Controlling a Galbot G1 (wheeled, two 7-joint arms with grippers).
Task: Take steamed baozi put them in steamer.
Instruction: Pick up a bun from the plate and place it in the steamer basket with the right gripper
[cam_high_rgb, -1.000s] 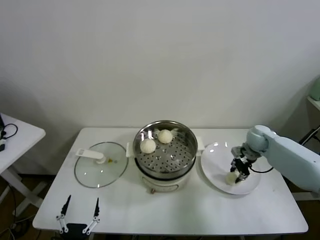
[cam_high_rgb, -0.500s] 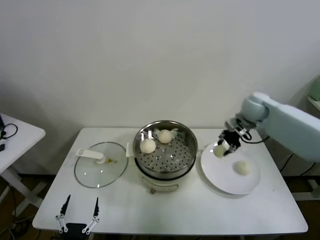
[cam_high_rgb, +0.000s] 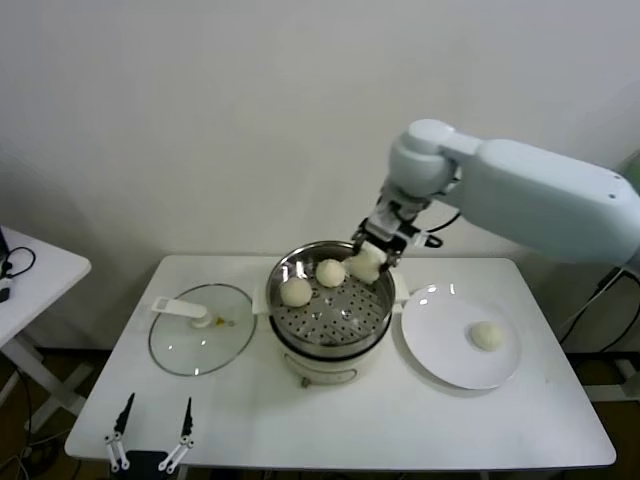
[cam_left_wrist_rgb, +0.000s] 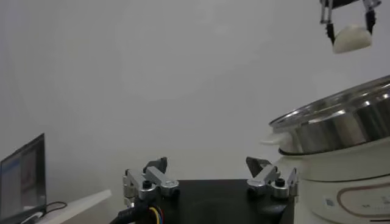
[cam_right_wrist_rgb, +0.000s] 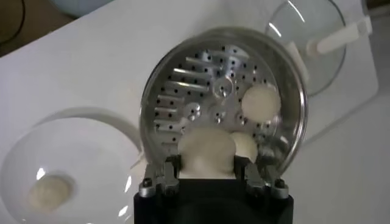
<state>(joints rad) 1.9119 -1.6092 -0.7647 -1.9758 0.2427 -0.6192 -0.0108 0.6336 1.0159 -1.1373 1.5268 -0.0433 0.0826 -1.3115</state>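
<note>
My right gripper (cam_high_rgb: 372, 256) is shut on a cream-white baozi (cam_high_rgb: 365, 264) and holds it above the back right rim of the steel steamer (cam_high_rgb: 290, 321). In the right wrist view the held baozi (cam_right_wrist_rgb: 207, 152) sits between the fingers over the perforated floor (cam_right_wrist_rgb: 183, 85). Two baozi (cam_high_rgb: 296, 292) (cam_high_rgb: 330, 272) lie in the steamer's back left part. One baozi (cam_high_rgb: 487, 336) stays on the white plate (cam_high_rgb: 440, 350) to the right. My left gripper (cam_high_rgb: 150, 432) is open and parked low at the table's front left; it shows open in the left wrist view (cam_left_wrist_rgb: 210, 179).
The glass lid (cam_high_rgb: 175, 350) with a white handle lies flat on the table left of the steamer. A second white table (cam_high_rgb: 40, 275) stands at the far left. A wall runs close behind the table.
My right gripper picked one baozi off the plate, lifted it and carried it left to above the steamer's back right rim. The left arm has barely moved.
</note>
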